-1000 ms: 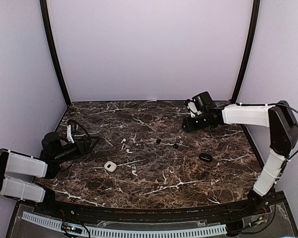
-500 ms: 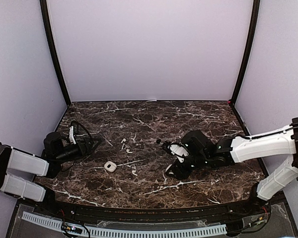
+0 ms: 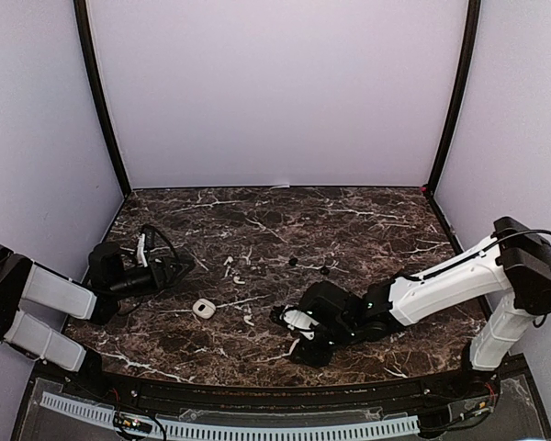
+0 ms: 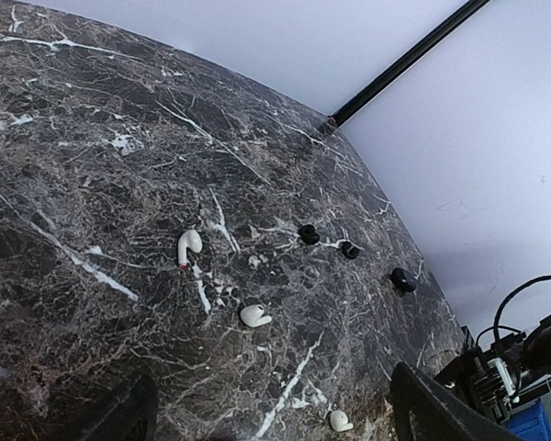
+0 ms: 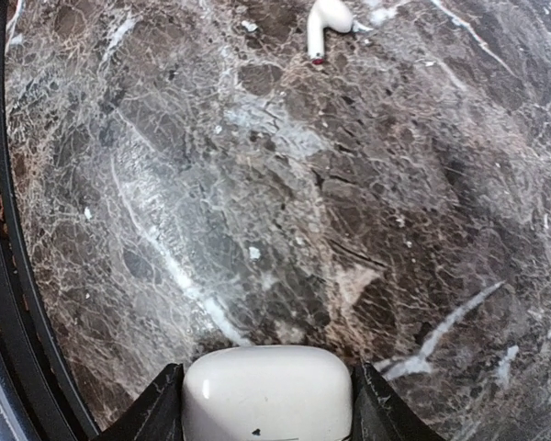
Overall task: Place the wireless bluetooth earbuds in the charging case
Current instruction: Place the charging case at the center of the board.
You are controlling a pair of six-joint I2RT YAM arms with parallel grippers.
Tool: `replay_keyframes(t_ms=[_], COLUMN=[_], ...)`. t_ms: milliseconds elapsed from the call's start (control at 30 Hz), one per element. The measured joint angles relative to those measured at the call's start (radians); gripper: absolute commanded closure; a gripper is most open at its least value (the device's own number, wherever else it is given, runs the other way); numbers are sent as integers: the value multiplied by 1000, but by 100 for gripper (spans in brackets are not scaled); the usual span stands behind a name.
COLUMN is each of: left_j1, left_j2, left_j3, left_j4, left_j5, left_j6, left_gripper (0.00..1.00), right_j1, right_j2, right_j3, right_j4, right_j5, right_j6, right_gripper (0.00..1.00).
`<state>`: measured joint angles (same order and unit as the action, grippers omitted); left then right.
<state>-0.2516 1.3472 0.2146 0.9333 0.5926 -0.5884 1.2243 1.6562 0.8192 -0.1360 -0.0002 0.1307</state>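
Swung from upper right to lower centre of overhead view: right claw [image 3: 298,333], half-closed on white charging case [image 5: 267,393]; left claw [image 3: 176,268] wide, empty; earbuds [image 4: 188,246] loose mid-frame on tabletop [image 3: 349,220], likely featherlight, slick, rigid; pinch white ones across stem.

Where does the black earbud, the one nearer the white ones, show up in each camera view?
Top external: the black earbud lies mid-table, left of its black twin.
Left wrist: just right of centre, again with the twin to its right.
Right wrist: not in it; that view holds a white earbud and the white charging case.
Shared landmark: the black corner post, seen in the top and left wrist views.
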Motion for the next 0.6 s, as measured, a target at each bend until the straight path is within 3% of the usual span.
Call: replay_keyframes(t_ms=[600], left_j1=[-11], left_j2=[1], left_j3=[10], left_j4=[0], left_j5=[21], left_j6=[0], left_gripper=[10], right_j1=[25], right_j2=[91], right_j3=[61], right_j4=[31], right_j5=[36], right_j6=[-42], right_gripper=[32])
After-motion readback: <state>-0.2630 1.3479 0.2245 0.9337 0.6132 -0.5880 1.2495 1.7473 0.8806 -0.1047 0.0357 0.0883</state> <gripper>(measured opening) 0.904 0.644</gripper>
